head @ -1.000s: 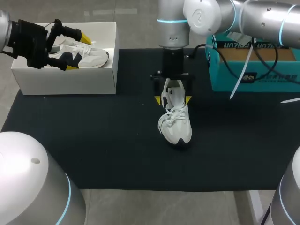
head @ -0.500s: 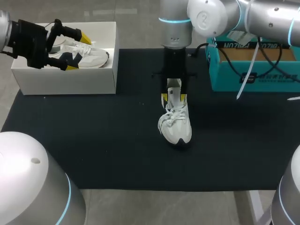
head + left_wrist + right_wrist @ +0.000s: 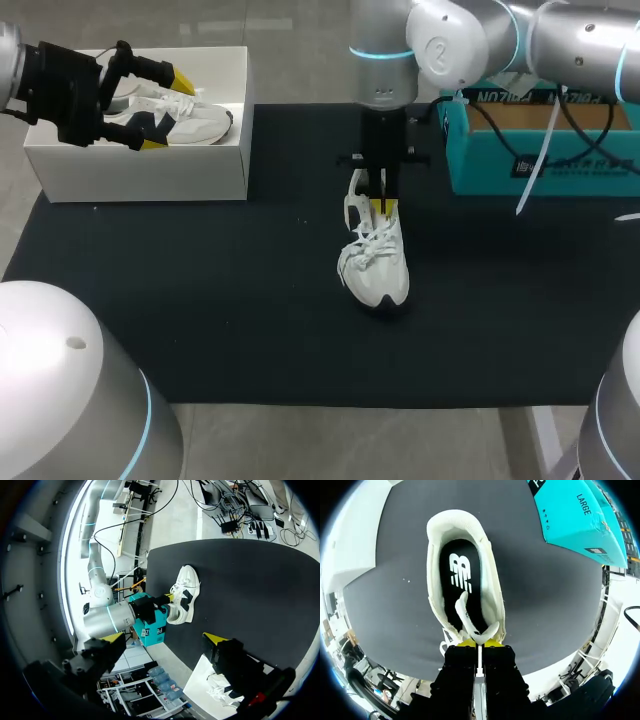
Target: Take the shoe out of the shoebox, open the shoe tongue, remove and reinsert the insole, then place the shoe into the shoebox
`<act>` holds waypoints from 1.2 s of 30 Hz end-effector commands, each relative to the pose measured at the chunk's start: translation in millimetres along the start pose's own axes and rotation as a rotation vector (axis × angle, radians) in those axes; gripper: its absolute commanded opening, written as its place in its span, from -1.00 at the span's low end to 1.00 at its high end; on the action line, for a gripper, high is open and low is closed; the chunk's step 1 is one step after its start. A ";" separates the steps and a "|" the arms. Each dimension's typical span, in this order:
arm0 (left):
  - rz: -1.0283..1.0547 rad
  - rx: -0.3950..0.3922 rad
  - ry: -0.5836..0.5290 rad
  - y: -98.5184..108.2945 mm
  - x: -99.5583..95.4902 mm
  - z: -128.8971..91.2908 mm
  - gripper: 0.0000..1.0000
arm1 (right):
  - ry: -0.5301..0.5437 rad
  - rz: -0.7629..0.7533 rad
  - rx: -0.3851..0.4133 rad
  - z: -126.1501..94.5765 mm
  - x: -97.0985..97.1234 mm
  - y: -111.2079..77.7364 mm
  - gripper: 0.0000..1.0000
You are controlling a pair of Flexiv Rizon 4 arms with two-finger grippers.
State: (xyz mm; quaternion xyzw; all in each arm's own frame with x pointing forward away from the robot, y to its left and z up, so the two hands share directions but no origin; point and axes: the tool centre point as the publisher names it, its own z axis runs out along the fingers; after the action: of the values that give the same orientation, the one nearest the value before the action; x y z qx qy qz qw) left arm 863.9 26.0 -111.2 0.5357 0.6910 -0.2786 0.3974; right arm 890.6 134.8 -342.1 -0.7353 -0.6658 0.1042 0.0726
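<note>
While it stands sole-down at mid-mat, toe toward the near edge, the white lace-up low-top sneaker (image 3: 375, 265) is out of its box and apart from everything but one gripper.

- Tongue: the soft white padded tongue (image 3: 479, 635) is pinched at its upper edge by the right gripper (image 3: 380, 207), yellow tips pressed together on it from both sides.
- Insole: the flat black foam insole (image 3: 462, 580) w/ white logo lies seated inside; heel half exposed.
- Handling (est.): light item. Upper soft, will fold and spring back. Sole stiff, likely to skid on the mat if pulled w/o a second hold. Best holds: tongue edge for opening, heel collar for lifting, heel end of the insole for peeling out. Insole prob. floppy and may buckle on reinsertion.
- Shoebox: the white open-top cardboard shoebox (image 3: 140, 178) sits far left, well apart from the sneaker, w/ a second white-and-navy sneaker (image 3: 200, 120) inside.
- Left gripper (image 3: 168, 112): hangs over the shoebox, fingers spread, holding nothing.
- Other: black cloth mat (image 3: 200, 300); teal cardboard box (image 3: 540, 150), far right.
- Not visible: the insole's front end under the tongue and laces; whether a lace is caught in the pinch; the second sneaker's heel, behind the left gripper.
</note>
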 end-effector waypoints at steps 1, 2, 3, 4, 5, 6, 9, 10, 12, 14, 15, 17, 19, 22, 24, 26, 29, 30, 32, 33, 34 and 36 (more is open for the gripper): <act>0.000 0.001 0.005 0.8 -0.7 0.4 1.00 | 0.011 -0.004 0.013 8.6 -0.3 10.5 -1.00; 0.000 0.001 0.005 0.8 -0.7 0.4 1.00 | 0.017 -0.011 0.012 9.5 -0.4 11.5 -1.00; 0.000 0.001 0.005 0.8 -0.7 0.4 1.00 | 0.019 -0.015 0.011 9.6 0.2 12.7 -1.00; 0.000 0.001 0.005 0.8 -0.7 0.4 1.00 | 0.018 -0.026 0.009 9.0 1.0 14.0 -1.00; 0.000 0.001 0.005 0.8 -0.7 0.4 1.00 | 0.015 -0.033 0.007 7.5 1.9 14.7 -1.00; 0.000 0.001 0.005 0.8 -0.7 0.4 1.00 | 0.010 -0.037 0.000 4.9 2.1 14.4 -1.00; 0.000 0.001 0.005 0.8 -0.7 0.4 1.00 | 0.010 -0.040 -0.027 -8.2 -0.8 7.5 -0.95; 0.000 0.001 0.005 0.8 -0.7 0.4 1.00 | 0.016 -0.038 -0.039 -14.0 -2.7 4.0 -0.60; 0.000 0.001 0.005 0.8 -0.7 0.4 1.00 | 0.025 -0.041 -0.065 -25.1 -5.9 -1.8 -0.26; 0.000 0.001 0.005 0.8 -0.7 0.4 1.00 | 0.039 -0.069 -0.108 -36.5 -7.2 -5.0 -0.21; 0.000 0.001 0.005 0.8 -0.7 0.4 1.00 | 0.042 -0.093 -0.126 -41.1 -6.6 -5.1 -0.18; 0.000 0.001 0.005 0.8 -0.7 0.4 1.00 | 0.067 -0.179 -0.195 -50.3 -4.2 -4.0 -0.06; 0.000 0.001 0.005 0.8 -0.7 0.4 1.00 | 0.140 -0.340 -0.283 -57.9 -0.5 -1.9 -0.04; 0.000 0.001 0.005 0.8 -0.7 0.4 1.00 | 0.160 -0.677 -0.435 -72.9 11.2 -3.7 -0.02; 0.000 0.001 0.005 0.8 -0.7 0.4 1.00 | 0.227 -0.921 -0.485 -84.0 21.6 -8.3 0.91; 0.000 0.001 0.005 0.8 -0.7 0.4 1.00 | 0.267 -1.068 -0.514 -92.1 23.5 -8.9 0.89; 0.000 0.001 0.005 0.8 -0.7 0.4 1.00 | 0.264 -1.213 -0.508 -97.7 26.6 -9.2 1.00; 0.000 0.001 0.005 0.8 -0.7 0.4 1.00 | 0.246 -1.212 -0.498 -98.6 27.2 -8.3 1.00; 0.000 0.001 0.005 0.8 -0.7 0.4 1.00 | 0.246 -1.212 -0.498 -98.6 27.2 -8.3 1.00; 0.000 0.001 0.005 0.8 -0.7 0.4 1.00 | 0.246 -1.212 -0.498 -98.6 27.2 -8.3 1.00; 0.000 0.001 0.005 0.8 -0.7 0.4 1.00 | 0.246 -1.212 -0.498 -98.6 27.2 -8.3 1.00; 0.000 0.001 0.005 0.8 -0.7 0.4 1.00 | 0.246 -1.212 -0.498 -98.6 27.2 -8.3 1.00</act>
State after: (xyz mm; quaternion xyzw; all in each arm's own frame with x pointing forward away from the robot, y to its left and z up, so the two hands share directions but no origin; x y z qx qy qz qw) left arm 863.9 25.9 -111.2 0.5357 0.6910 -0.2786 0.3974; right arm 912.3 172.7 -242.5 -0.4817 -0.8716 -0.0858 0.0290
